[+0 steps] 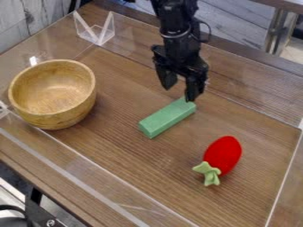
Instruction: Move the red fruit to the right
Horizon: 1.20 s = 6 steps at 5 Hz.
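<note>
Far left of the frame: wooden bowl [53, 95], rim up, well apart from the job. Centre: green block [168, 117] lies flat on the wooden table [112, 160], long axis running from lower left to upper right. Arm comes in from the top edge, black wrist uppermost, and reaches down toward the camera side. Gripper [182, 90] sits just above the block in the picture, fingers spread wide apart, tips pointing down-frame, nothing between them. Can't tell tip height over the table from this one view. Lower right: red fruit [222, 154], a toy strawberry on its side, fat end up-frame, pale green leafy stem end [210, 173] toward the bottom edge and slightly left. Nothing touches it; the gripper is well apart, up and left of it. Handling, best guess: light, hollow or foam-like, skin fairly smooth, so it may roll or squirt out if pinched off-centre. Not likely fragile, but no need to squeeze hard. Take it across the narrow width at the thick middle of the red body, one finger each side, long axis between them. Skip the leaves: thin, probably floppy, poor hold. Arm needs to travel down and right first, clearing the block's upper end, then line up with the fruit's slant before descending.
</note>
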### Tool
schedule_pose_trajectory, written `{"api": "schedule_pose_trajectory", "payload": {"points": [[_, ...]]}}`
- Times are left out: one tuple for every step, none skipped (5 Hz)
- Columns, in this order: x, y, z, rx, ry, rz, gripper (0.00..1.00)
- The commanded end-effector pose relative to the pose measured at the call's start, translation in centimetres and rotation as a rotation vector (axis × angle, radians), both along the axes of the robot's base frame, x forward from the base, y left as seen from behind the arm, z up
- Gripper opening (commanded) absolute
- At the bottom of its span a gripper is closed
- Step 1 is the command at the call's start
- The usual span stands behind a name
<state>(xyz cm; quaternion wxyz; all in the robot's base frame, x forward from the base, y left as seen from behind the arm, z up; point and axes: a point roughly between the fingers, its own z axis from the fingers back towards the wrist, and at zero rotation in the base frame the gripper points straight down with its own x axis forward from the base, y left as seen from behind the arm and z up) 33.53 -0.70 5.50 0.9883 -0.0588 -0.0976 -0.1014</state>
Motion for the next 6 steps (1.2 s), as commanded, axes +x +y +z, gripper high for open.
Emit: {"api": "schedule_pose_trajectory", "payload": {"points": [[-1.0, -1.5, 2.3, -0.007, -0.073, -0.004, 1.00], [-2.9, -2.0, 2.9, -0.017, -0.076, -0.031, 1.00], [-5.0, -3.2, 3.3, -0.030, -0.080, -0.045, 1.00], [-5.9, -4.3, 3.0, -0.035, -0.078, 0.030, 1.00], [-6.9, -6.1, 2.5, -0.034, -0.093, 0.100, 1.00], [-7.5, -7.4, 1.3, -0.041, -0.102, 0.048, 1.00]]}}
